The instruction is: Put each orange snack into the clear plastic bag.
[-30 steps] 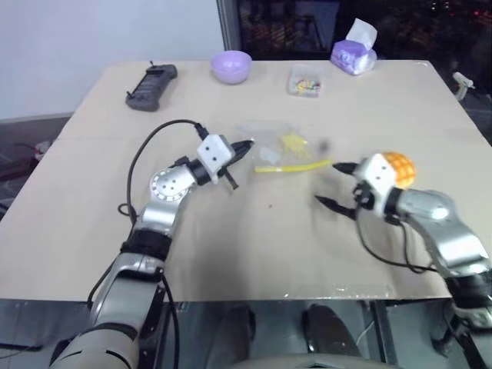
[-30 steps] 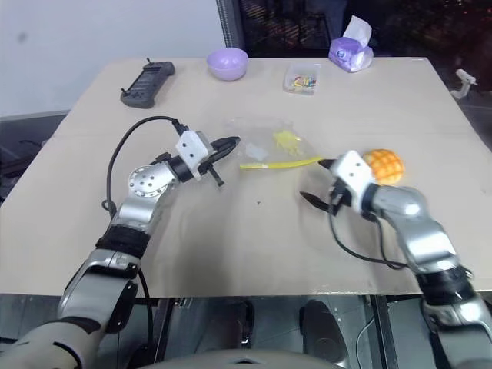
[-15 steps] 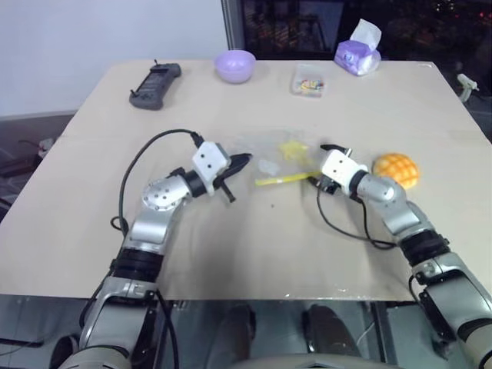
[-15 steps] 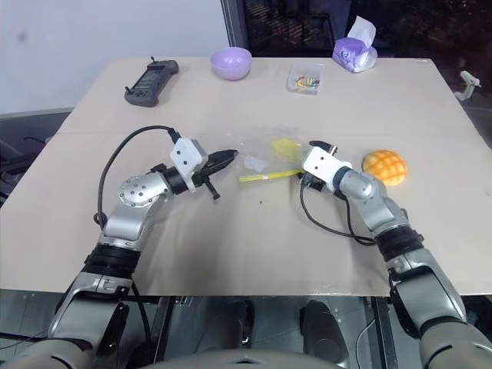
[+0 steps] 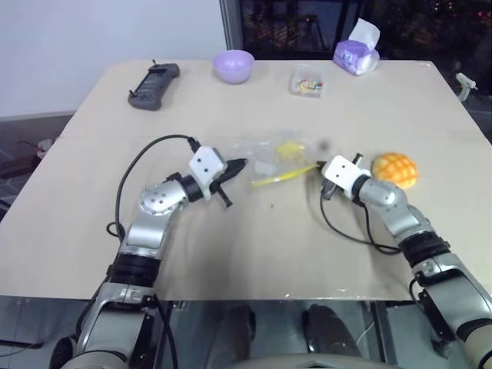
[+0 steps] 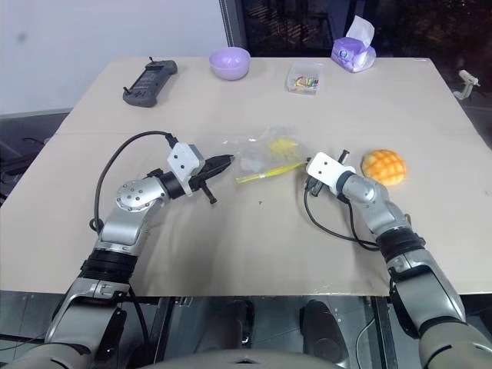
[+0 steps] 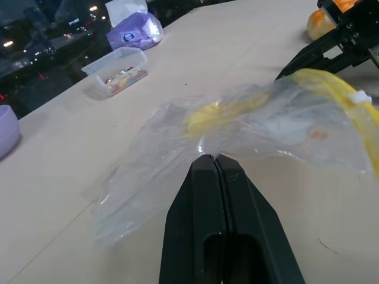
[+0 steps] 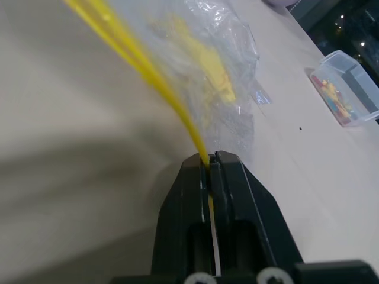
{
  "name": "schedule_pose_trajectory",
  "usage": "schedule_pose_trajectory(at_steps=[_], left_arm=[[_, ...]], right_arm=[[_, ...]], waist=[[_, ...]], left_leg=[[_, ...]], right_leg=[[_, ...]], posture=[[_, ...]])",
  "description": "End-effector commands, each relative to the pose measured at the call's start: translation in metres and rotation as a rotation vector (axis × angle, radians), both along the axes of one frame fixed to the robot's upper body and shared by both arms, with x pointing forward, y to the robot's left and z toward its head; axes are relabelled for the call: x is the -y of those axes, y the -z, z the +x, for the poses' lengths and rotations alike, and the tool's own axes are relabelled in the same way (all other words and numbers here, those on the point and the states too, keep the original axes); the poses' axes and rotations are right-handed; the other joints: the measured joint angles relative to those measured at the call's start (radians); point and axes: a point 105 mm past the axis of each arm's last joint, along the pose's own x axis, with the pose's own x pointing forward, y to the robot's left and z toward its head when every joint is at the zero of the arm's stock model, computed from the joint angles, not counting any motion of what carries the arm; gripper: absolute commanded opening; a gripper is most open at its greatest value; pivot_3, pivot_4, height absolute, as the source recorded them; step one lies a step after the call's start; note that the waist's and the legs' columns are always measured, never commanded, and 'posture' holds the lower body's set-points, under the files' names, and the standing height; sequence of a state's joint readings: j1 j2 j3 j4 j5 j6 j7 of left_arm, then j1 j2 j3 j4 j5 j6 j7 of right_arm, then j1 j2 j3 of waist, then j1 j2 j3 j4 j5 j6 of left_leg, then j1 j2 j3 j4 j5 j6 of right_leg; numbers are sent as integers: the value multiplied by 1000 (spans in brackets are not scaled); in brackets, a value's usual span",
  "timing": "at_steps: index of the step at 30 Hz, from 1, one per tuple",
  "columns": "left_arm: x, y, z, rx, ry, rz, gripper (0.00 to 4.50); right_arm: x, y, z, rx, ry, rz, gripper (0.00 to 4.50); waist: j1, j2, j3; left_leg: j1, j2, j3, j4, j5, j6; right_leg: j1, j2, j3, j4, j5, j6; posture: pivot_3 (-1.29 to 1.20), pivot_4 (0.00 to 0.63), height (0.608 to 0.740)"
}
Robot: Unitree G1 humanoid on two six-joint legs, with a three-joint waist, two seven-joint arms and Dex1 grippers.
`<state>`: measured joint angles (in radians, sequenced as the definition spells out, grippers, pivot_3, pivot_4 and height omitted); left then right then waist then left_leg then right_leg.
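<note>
Arms angle inward over the table (image 5: 92,231): our left gripper (image 7: 208,158) and right gripper (image 8: 208,158) both pinch the clear plastic bag (image 5: 278,154) mid-table; the orange snack (image 5: 395,168) lies beside our right forearm.

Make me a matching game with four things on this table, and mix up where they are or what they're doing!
Things:
1. orange snack
2. clear plastic bag
3. purple bowl
4. black remote

Places or states:
A. at the table's far edge, beside the clear box of colourful bits
B. far left corner of the table
C. pinched by both the left gripper and the right gripper
D. lying loose on the table, next to the right arm

Pairs: 1-D, 2-C, 3-A, 4-B
</note>
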<state>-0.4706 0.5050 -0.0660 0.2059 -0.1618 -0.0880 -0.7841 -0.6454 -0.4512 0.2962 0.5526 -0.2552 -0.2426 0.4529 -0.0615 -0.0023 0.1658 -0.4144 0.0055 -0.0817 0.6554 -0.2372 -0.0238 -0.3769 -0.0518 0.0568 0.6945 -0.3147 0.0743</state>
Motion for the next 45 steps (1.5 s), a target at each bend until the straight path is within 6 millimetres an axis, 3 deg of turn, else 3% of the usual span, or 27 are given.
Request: schedule_pose_trajectory(at_steps=[1,4,11,14,17,19,21,25,30,35,39,42,45], left_arm=[[-2,-13,1,51,-10,-23,1027],[-6,-14,2,58,-35,-34,2301],[-31,-30,2,113,-145,-62,2301],[-20,-44,-8,228,-96,57,2301],[8,-67,-21,297,-11,68,2301],[26,-59,-34,312,79,191,2301],[30,-46,-39,308,116,290,2301],[29,-16,-47,236,169,432,2301],[13,-9,-42,209,109,485,2301],[-22,-16,-28,212,-33,492,2301],[-16,-29,-28,251,-43,441,2301],[-7,-38,-27,280,-50,389,2301],[0,-36,-30,275,-21,385,2301]], right_arm=[[-5,-19,-1,56,-17,41,0],[-7,-20,-1,58,-17,43,0],[-12,-27,-1,65,-16,48,0],[-15,-27,-1,61,-11,36,0],[-19,-22,-1,47,-7,26,0],[-23,-18,0,35,0,18,0],[-26,-17,1,33,6,15,0],[-36,-17,4,40,25,-2,0],[-30,-15,11,13,102,5,0],[-26,-19,13,17,135,12,0],[-19,-25,21,40,229,25,0],[-29,-33,21,58,254,40,0],[-38,-37,19,39,297,98,0]], waist=[[0,0,0],[-1,0,0],[-6,0,0],[-5,0,0],[2,0,0],[5,0,0],[2,0,0],[-9,0,0],[-5,0,0],[-6,0,0],[-4,0,0],[-3,0,0],[-9,0,0]], left_leg=[[0,0,0,0,0,0],[0,0,0,0,0,0],[0,0,0,0,0,0],[0,0,0,0,0,0],[0,0,0,0,0,0],[-1,0,0,0,0,0],[0,0,1,-1,0,0],[2,1,2,-2,0,0],[1,1,2,-3,0,0],[1,1,1,-3,0,0],[1,1,2,-3,0,0],[1,1,2,-3,0,0],[1,1,1,-3,0,0]], right_leg=[[0,0,0,0,0,0],[0,0,0,0,0,0],[0,0,0,0,0,0],[0,0,0,0,0,0],[0,0,0,0,0,0],[0,0,0,0,0,0],[0,0,1,0,0,0],[0,2,2,0,0,0],[-1,2,2,0,0,0],[-1,2,2,0,0,0],[-1,1,2,0,0,0],[-1,1,2,0,0,0],[-1,2,2,0,0,0]], posture=[[0,150,740],[0,150,740],[0,150,740],[0,150,740],[0,150,740],[0,150,740],[0,150,740],[0,150,740],[0,150,740],[0,150,740],[0,150,740],[0,150,740],[0,150,740]])
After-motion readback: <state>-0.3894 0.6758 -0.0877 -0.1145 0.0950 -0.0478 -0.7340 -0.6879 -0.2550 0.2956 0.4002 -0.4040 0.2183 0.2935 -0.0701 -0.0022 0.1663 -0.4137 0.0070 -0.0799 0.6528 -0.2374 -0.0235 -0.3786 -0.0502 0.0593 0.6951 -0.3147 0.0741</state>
